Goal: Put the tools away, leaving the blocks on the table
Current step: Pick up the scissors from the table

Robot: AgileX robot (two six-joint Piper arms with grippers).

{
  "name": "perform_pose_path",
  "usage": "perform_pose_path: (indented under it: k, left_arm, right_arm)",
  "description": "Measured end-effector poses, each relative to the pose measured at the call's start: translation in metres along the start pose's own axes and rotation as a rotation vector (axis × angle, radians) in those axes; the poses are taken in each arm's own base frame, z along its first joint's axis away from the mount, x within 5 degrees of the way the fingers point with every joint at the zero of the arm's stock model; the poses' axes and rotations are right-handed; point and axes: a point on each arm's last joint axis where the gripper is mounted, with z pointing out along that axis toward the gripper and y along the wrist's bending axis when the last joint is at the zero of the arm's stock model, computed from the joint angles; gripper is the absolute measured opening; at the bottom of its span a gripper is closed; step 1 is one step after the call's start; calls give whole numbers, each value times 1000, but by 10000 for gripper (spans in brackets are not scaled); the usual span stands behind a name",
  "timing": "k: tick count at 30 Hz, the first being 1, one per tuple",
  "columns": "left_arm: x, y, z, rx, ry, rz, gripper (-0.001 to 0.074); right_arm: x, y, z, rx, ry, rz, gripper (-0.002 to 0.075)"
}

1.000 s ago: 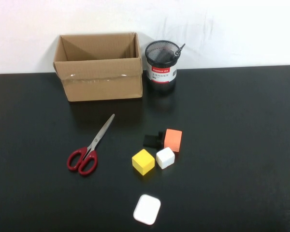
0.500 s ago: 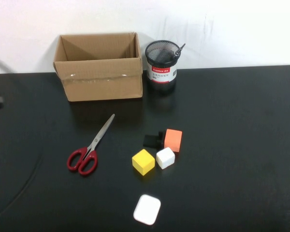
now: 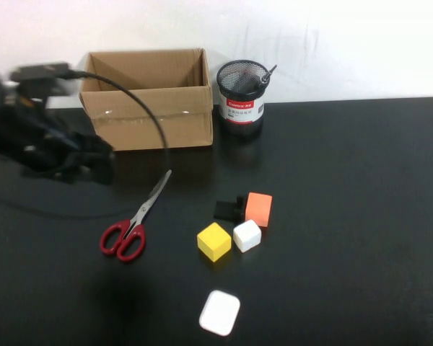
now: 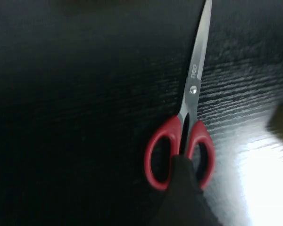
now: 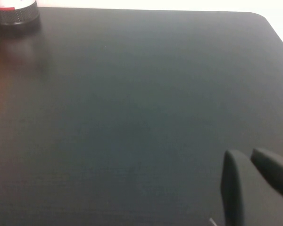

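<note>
The red-handled scissors [image 3: 133, 220] lie flat on the black table [image 3: 346, 216], left of centre. My left gripper [image 3: 94, 167] hangs above the table just left of their blades, open and empty. In the left wrist view one dark finger [image 4: 184, 193] overlaps the scissors' [image 4: 188, 117] handles. The black-handled screwdriver [image 3: 266, 75] stands in the mesh holder [image 3: 241, 92]. The blue pliers are out of view. The yellow cube [image 3: 213, 241], white cube [image 3: 247, 235], orange cuboid [image 3: 258, 208] and black piece [image 3: 226, 209] sit clustered at centre. My right gripper [image 5: 245, 153] is shut and empty over bare table.
An open cardboard box [image 3: 148, 101] stands at the back left beside the holder. A white rounded pad [image 3: 219, 312] lies near the front edge. The left arm's cable [image 3: 148, 115] arcs in front of the box.
My left arm has swung in from the left edge and now hangs over the table near the scissors. The scissors and blocks have not moved.
</note>
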Motion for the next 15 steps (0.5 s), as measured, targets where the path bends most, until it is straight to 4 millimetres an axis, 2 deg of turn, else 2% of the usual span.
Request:
perform_pose_path:
  k: [8, 15]
  left_arm:
    - [-36, -18, 74, -35, 138, 137, 438]
    - [-37, -28, 122, -64, 230, 206, 438]
  right_arm:
    - [0, 0, 0, 0, 0, 0, -7]
    - [0, 0, 0, 0, 0, 0, -8]
